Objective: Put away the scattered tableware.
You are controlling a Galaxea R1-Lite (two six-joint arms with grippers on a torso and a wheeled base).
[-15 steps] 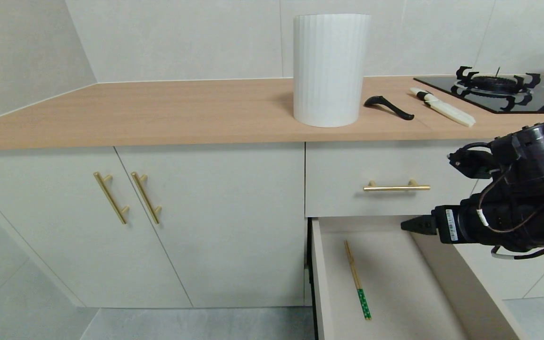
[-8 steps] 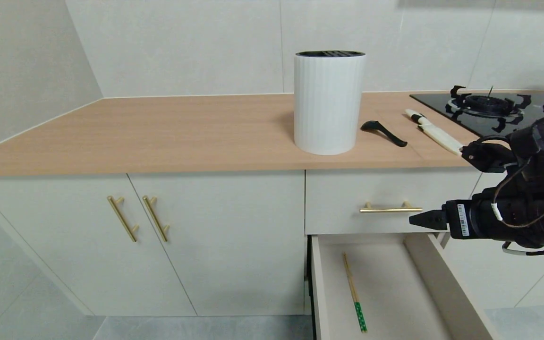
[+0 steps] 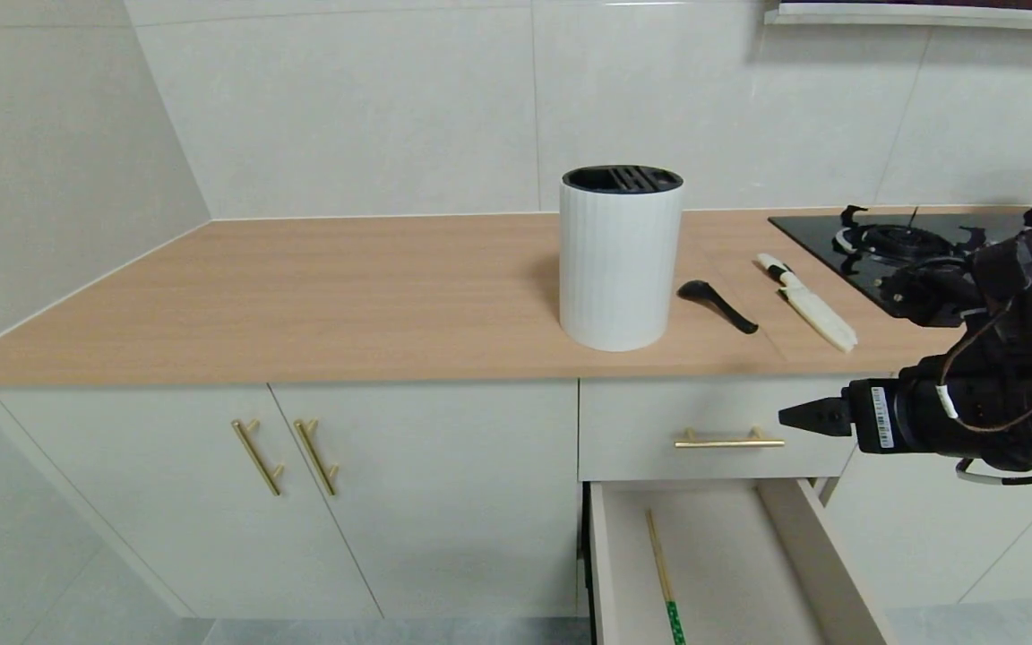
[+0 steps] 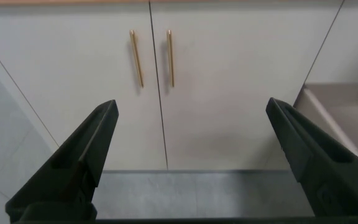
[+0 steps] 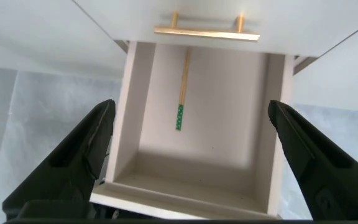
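Head cam's moved up. R gripper [image 5: 190,112] now sits higher vs the open drawer [image 5: 229,149], fingers wide, chopsticks [image 5: 182,93] lying inside between them. L gripper [image 4: 191,109] is wide too, cabinet handles [image 4: 153,57] between its fingers. Head cam adds spoon [image 3: 718,305] and knife [image 3: 807,300] on countertop [image 3: 346,296], up past R fingertips.

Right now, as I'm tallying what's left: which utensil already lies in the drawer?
The green-tipped chopsticks, lying in the open lower drawer; the black spoon and the white knife lie out on the countertop.
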